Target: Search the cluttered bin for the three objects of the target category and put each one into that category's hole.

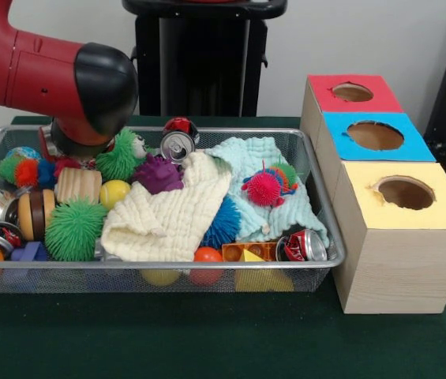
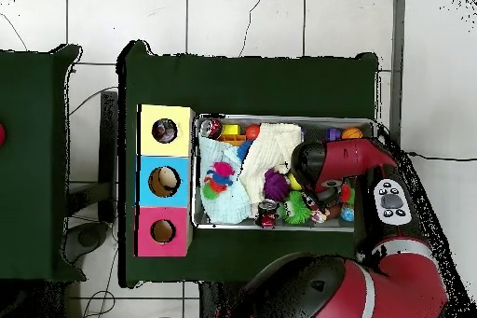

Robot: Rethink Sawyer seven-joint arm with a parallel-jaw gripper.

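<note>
I find no text, brand, number or sign that I can read in either view. The crushed red can point(image 1: 303, 245) at the near right corner of the bin point(image 1: 329, 260) carries white printing, but I cannot resolve it into letters. The can point(image 1: 177, 145) standing at the bin's far side shows me its silver top and part of its red and black side. The three wooden boxes' coloured tops carry no markings that I can see.
</note>
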